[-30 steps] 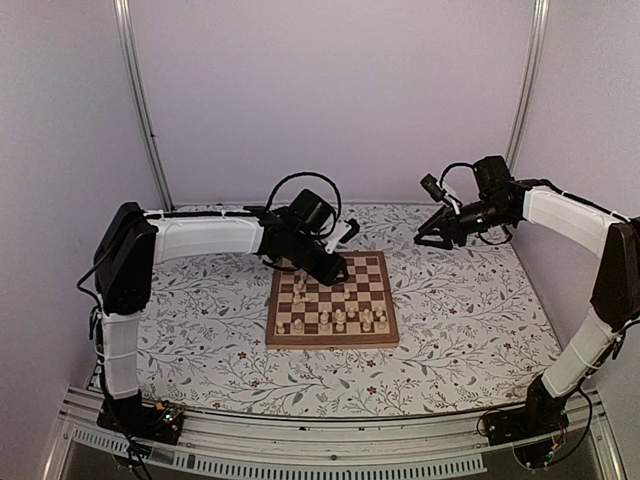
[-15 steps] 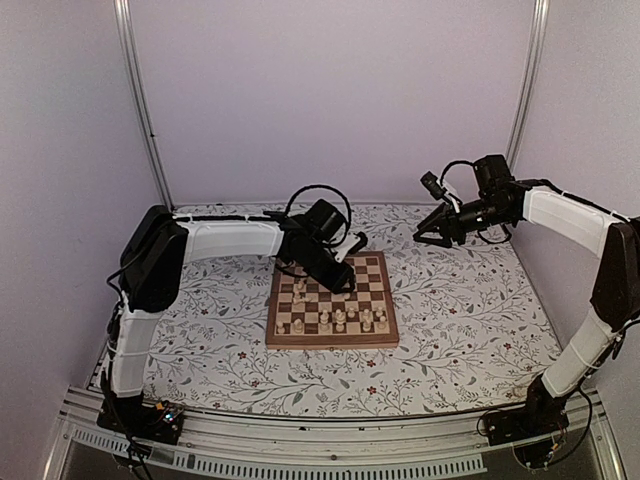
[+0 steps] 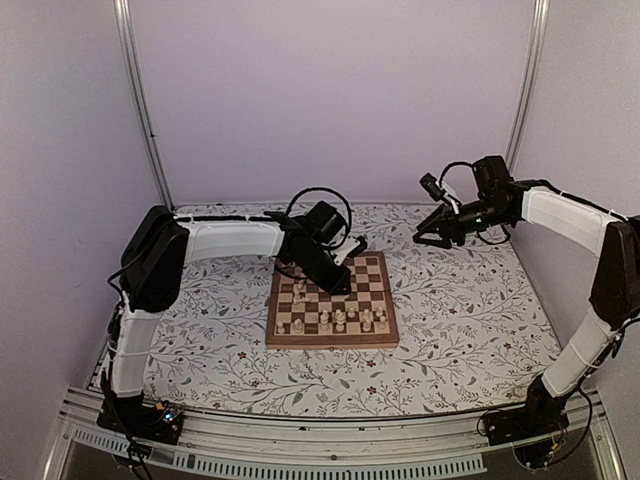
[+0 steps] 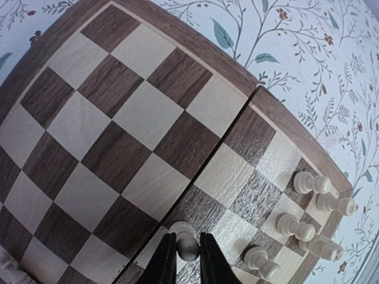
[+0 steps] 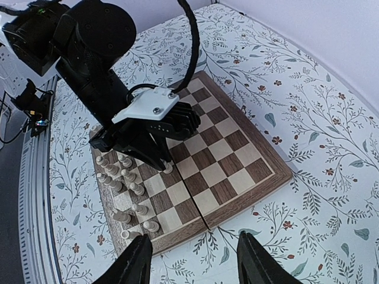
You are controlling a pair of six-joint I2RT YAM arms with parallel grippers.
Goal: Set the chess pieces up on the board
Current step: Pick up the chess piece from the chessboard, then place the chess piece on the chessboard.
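Observation:
The board (image 3: 374,276) lies in the middle of the floral cover. My left gripper (image 4: 186,258) reaches down over the board's middle, shut on the round head of a pale pawn (image 4: 187,243) that stands at the board's centre seam. Several more pale chess pieces (image 4: 295,226) stand near the board's edge; from above they form rows (image 3: 336,320) on its near side. In the right wrist view the left gripper (image 5: 165,166) pinches that pawn (image 5: 169,169) on the board (image 5: 237,139). My right gripper (image 5: 198,264) hangs open and empty above the cover, off the board's far right corner.
The floral table cover (image 3: 470,310) surrounds the board on all sides. Metal posts (image 3: 140,100) and pale walls close in the back and sides. The left arm's cable (image 3: 312,194) loops above its wrist. A rail with electronics (image 5: 32,106) runs along the table's near edge.
The left arm came down over the board's middle, then its jaws closed onto the pawn's head. The right arm has hardly moved.

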